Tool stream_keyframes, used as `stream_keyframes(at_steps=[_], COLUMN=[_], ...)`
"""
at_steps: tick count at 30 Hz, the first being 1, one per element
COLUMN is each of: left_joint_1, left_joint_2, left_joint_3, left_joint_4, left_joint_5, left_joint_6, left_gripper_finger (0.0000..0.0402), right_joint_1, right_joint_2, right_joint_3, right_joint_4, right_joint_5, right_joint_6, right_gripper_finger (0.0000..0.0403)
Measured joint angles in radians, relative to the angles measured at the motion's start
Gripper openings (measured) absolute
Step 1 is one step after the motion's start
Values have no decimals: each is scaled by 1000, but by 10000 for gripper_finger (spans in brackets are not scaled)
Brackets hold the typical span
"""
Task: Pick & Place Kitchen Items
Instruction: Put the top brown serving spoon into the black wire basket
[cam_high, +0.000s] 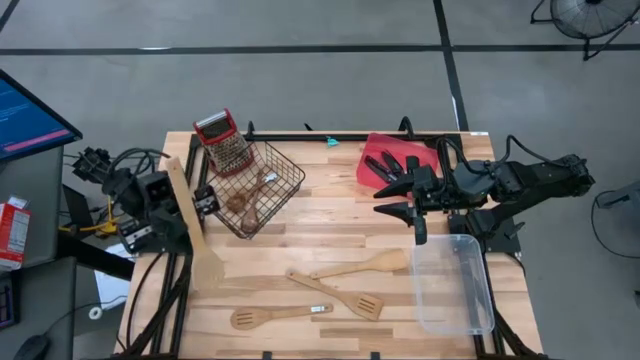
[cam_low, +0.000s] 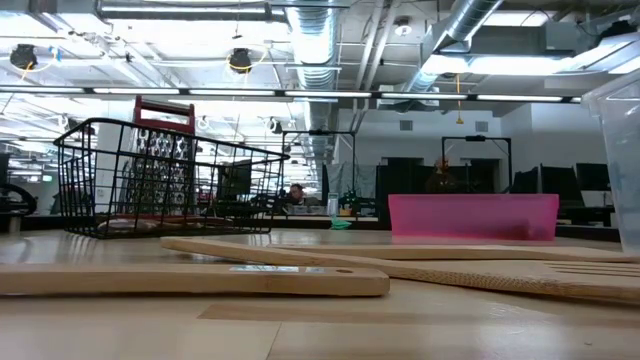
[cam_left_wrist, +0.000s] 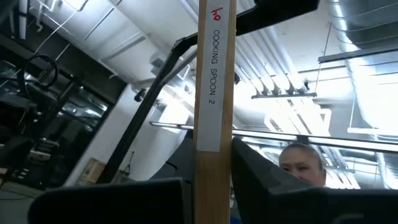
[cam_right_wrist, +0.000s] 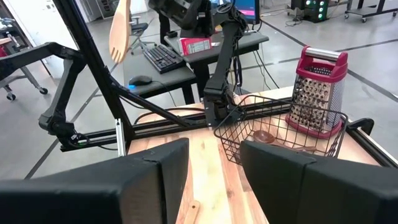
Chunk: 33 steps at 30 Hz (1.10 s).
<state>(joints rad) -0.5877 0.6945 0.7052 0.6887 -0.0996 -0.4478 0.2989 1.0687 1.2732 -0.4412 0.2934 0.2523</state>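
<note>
Left of the wire basket (cam_high: 255, 183), the raised left gripper (cam_high: 178, 205) clamps a wooden cooking spoon (cam_high: 196, 231) (labelled shaft) held nearly upright, bowl lowermost, while well right of the basket the right gripper (cam_high: 397, 192) hovers level, jaws parted and empty, by the red tray (cam_high: 378, 152).

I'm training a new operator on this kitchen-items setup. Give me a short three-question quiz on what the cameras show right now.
1. True or false: the left gripper is shut on a wooden spoon.
2. What stands in the wire basket with the red handle? A) a grater B) a knife C) a cup
3. How many wooden utensils lie flat on the table between the basket and the clear bin?

Key
1. True; the spoon's handle runs up between its fingers.
2. A
3. Three: a spoon, a slotted spatula, another slotted spatula.
</note>
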Motion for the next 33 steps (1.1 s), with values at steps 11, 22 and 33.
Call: stream_keyframes(at_steps=[11,22,33], left_joint_1=[0,0,14], left_joint_2=[10,122,250], left_joint_3=[0,0,0], left_joint_4=[1,-18,-14], left_joint_5=[-102,-665,-1440], left_joint_6=[92,580,1106], left_gripper_finger=[46,46,47], right_joint_1=[0,0,0], right_joint_2=[0,0,0], right_joint_3=[0,0,0], right_joint_4=[0,0,0], right_joint_5=[0,1,1], right_joint_6=[0,0,11], right_gripper_finger=[161,161,161])
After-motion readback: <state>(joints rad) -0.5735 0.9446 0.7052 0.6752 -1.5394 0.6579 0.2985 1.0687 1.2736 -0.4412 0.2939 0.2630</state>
